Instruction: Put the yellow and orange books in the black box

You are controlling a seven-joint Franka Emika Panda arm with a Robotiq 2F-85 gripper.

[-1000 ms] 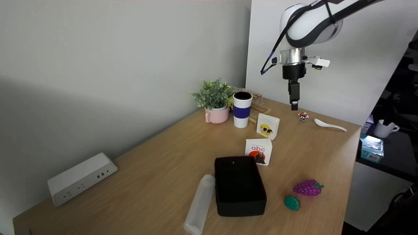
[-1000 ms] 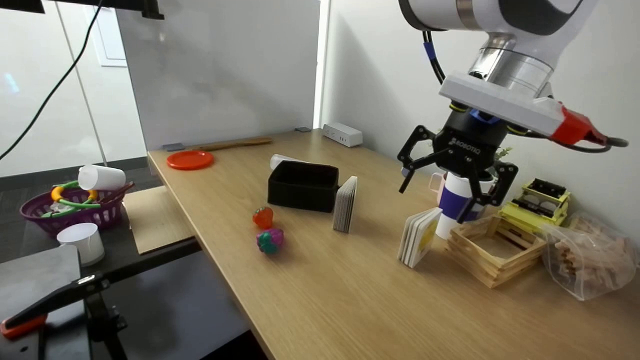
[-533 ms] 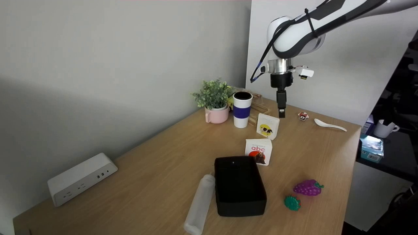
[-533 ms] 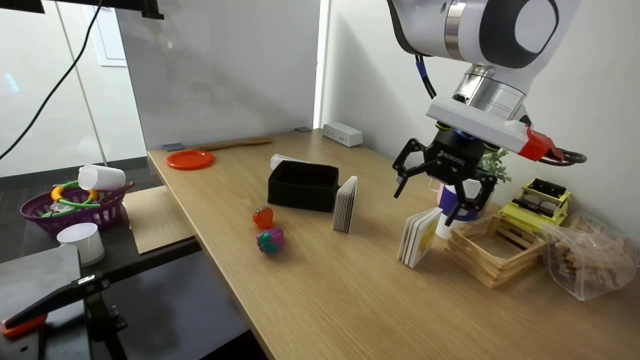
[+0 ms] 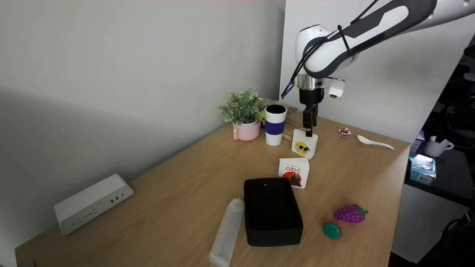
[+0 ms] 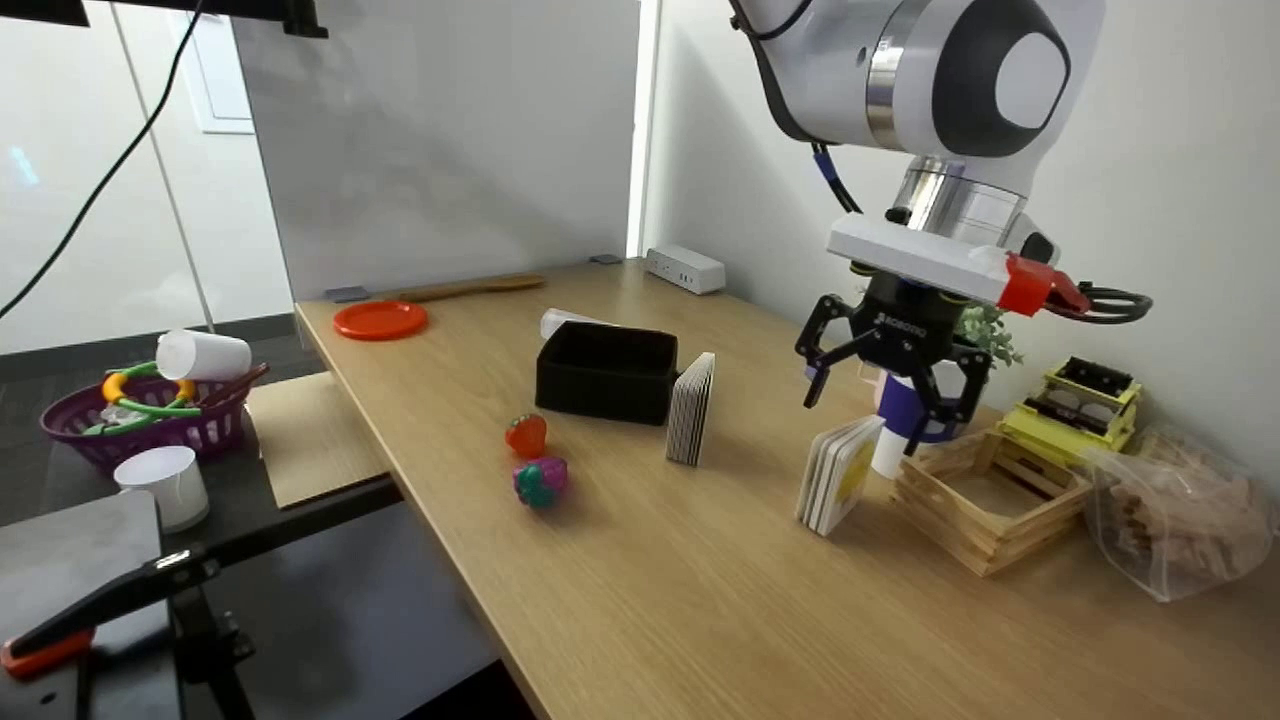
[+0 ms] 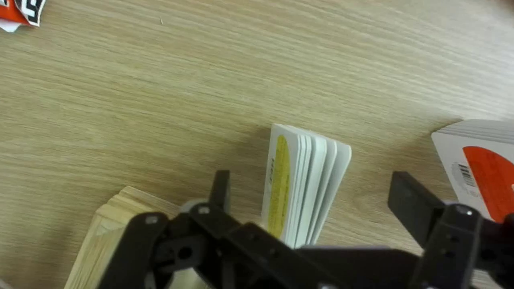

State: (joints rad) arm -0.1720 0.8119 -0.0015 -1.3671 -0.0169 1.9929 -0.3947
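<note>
Yellow book (image 7: 306, 184) stands slightly fanned.

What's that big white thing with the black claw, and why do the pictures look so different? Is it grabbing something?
That's a robot arm. Its black claw is called a gripper; it pinches like your thumb and finger.

Two pictures look at the table from different places outside. The close-up comes from the robot arm's own wrist, looking down.

On the table stand a yellow-picture board book and an orange-picture abc book, which is close to a black box. There are also a squeeze bottle, toy grapes, a toy strawberry, a white spoon and a tumbler.

It isn't holding anything. The gripper is open, and the close-up shows the yellow-picture board book in the gap, with space on both sides.
</note>
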